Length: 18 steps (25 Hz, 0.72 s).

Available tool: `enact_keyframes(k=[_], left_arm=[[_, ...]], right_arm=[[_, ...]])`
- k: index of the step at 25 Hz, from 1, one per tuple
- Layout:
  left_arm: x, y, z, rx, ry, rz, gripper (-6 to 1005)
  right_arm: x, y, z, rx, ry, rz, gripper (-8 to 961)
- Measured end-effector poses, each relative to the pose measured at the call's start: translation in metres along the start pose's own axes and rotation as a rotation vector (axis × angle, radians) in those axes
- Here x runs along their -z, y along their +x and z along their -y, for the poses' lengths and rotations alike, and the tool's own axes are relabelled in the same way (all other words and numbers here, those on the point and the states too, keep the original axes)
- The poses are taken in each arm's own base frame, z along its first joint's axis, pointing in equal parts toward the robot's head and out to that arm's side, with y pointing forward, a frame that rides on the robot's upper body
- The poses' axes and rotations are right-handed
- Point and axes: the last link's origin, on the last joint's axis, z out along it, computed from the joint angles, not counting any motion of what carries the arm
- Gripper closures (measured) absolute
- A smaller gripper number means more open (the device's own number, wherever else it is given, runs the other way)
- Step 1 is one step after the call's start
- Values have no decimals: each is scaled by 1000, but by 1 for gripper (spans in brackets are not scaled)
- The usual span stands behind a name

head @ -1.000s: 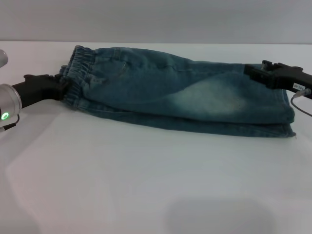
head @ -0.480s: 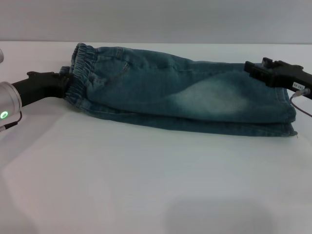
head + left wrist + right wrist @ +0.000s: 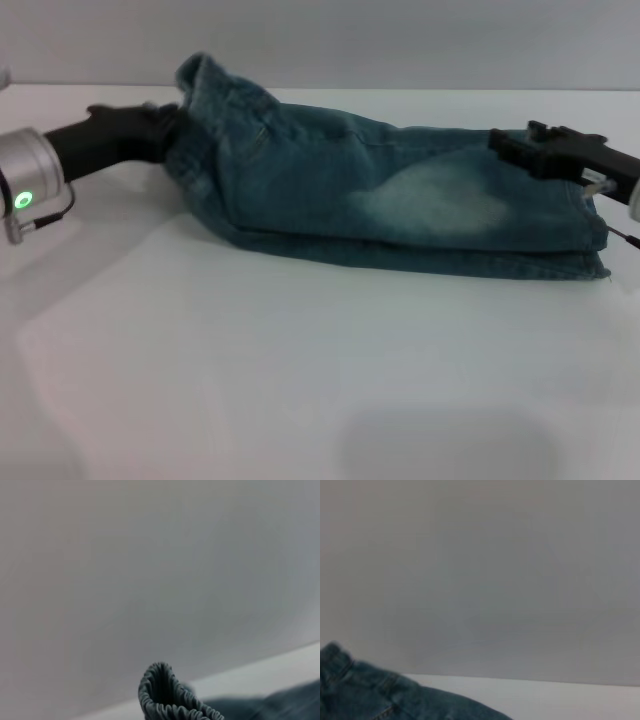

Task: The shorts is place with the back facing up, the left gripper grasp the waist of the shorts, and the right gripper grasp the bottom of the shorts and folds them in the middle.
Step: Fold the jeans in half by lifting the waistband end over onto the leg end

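The shorts (image 3: 400, 200) are spread lengthwise across the white bench (image 3: 300, 380). The waist (image 3: 205, 95) is bunched and held raised off the bench at the left, where the left tool (image 3: 165, 125) is clamped on it. The gathered band (image 3: 167, 697) is seen standing up in the left wrist view. At the right, the right tool (image 3: 515, 150) is open at the leg hems (image 3: 590, 235), which lie low over the bench.

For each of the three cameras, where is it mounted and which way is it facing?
Head view: on the head, facing forward and down at the shorts; left pincer at the waist, right pincer at the hem.
Left wrist view: on the left arm, facing the wall; the waist of the shorts shows; no fingers.
Right wrist view: on the right arm, facing the wall; denim; no fingers.
All share the shorts.
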Motion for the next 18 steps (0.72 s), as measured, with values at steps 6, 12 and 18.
enact_keyframes(k=[6,12,18], left_arm=[[-13,35,-19,-8,-130,-90,922],[-19,67,-30,-15,-210,-158,924],[-18,93,-39,-30,-273,-208,924]], right_arm=[[-24,-1,-23,47,-56,-20,316],[-44,0,-50,79,-123,-41,316],[-52,4,-65,70,-165,-58,316]])
